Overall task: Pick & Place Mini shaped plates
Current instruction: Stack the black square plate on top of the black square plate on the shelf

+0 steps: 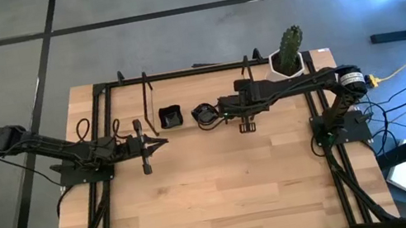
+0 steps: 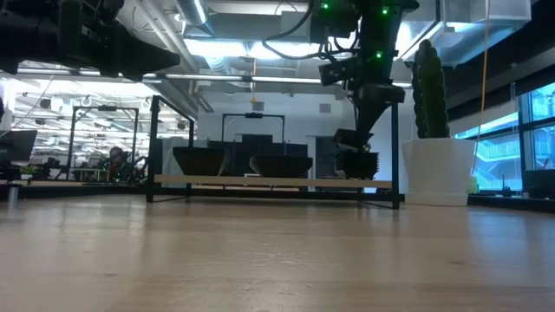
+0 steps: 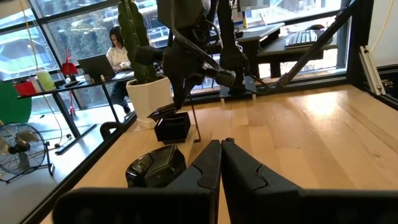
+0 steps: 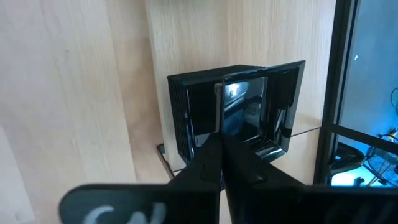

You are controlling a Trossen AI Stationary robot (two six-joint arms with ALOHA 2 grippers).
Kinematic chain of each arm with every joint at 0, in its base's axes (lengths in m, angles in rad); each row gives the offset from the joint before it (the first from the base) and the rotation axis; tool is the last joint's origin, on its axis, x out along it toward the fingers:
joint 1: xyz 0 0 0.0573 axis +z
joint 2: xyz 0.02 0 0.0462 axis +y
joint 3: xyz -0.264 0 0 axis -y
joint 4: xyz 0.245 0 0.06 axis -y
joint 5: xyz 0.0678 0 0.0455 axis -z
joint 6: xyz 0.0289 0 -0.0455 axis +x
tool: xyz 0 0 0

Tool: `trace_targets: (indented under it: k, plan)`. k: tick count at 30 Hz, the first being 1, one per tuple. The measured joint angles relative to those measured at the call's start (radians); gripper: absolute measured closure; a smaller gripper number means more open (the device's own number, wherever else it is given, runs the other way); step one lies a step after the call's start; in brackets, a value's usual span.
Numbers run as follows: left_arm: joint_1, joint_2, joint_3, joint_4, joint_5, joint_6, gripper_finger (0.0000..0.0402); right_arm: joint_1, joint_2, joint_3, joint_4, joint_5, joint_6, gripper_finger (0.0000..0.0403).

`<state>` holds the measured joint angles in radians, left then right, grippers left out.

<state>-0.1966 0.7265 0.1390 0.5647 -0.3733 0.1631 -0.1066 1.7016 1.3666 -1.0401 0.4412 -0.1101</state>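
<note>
Both sets of jaws are clenched tight, but only the right arm is carrying a plate right now.

Starting with the right gripper (image 4: 219, 144): its 2 dark fingers are pressed together and it hangs right over a square black dish (image 4: 239, 109) with ribbed walls and a glossy inside, tips pointing into it. I can't tell if they actually touch the dish. From overhead, that right gripper (image 1: 201, 115) sits at the end of the arm stretched across the far side of the table, just to the right of the dark round-looking pile there. A second black dish (image 1: 170, 117) sits just beside it, near a thin upright metal bar of the frame.

The left gripper (image 3: 221, 149) is also pinched closed, fingertips meeting in a point, hovering well above the wood. Overhead, the left gripper (image 1: 159, 142) is just in front of those 2 dishes and points toward them. Its wrist camera shows a rounded glossy black dish (image 3: 157, 167) close by and a squarish ribbed one (image 3: 172, 126) a bit further on, with the other arm looming over that.

At the far right corner of the wooden table (image 1: 225, 194) stands a white pot with a cactus (image 1: 288, 53). A person sits at a laptop in the room beyond.
</note>
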Motion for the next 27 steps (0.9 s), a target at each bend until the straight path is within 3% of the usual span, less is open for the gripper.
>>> trace_targets:
  k: [27]
  plan:
    - [0.000,0.000,0.000,0.000,0.000,0.007,0.0394,-0.014,0.000,0.000,-0.032,-0.049,-0.003,0.0385]
